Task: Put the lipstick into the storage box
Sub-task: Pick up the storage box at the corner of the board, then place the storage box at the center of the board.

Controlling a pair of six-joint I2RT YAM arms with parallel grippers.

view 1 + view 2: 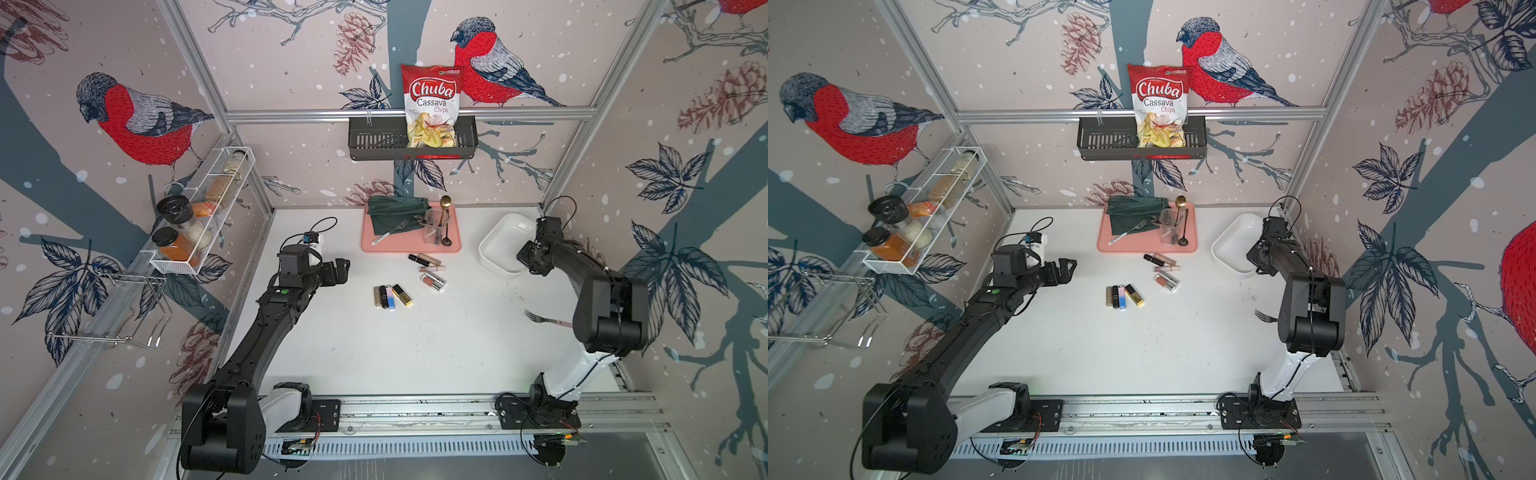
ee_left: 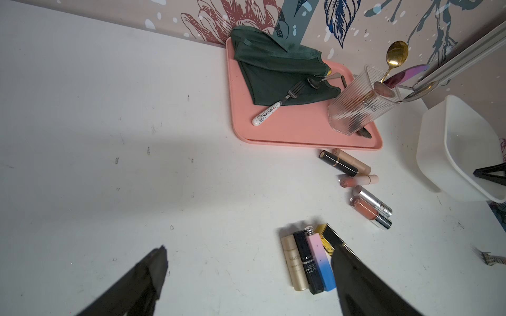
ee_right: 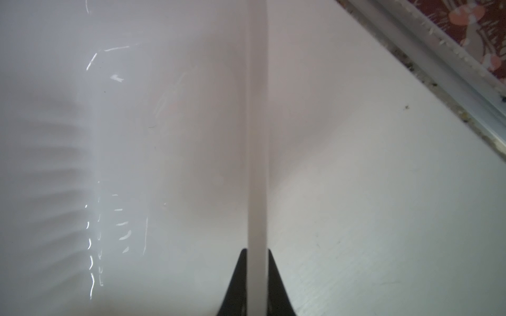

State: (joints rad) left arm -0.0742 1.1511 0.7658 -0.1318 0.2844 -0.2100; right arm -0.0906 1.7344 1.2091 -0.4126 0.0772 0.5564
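Several lipsticks lie on the white table in two clusters: a row side by side (image 1: 392, 296) (image 1: 1125, 296) (image 2: 309, 262), and a looser group (image 1: 430, 270) (image 2: 358, 175) nearer the pink tray. The white storage box (image 1: 500, 243) (image 1: 1231, 245) (image 2: 460, 153) stands at the back right, with no lipstick visible inside. My left gripper (image 1: 341, 271) (image 2: 250, 250) hovers open just left of the row, nothing between its fingers. My right gripper (image 3: 256, 250) is shut on the storage box's rim (image 3: 256, 136), one finger inside the wall and one outside.
The pink tray (image 1: 453, 245) at the back carries a green cloth, a fork and a clear cup of cutlery. Another fork (image 1: 540, 318) lies by the right arm. A black wall basket (image 1: 374, 141) holds a chips bag; a wire spice rack (image 1: 199, 212) hangs at left.
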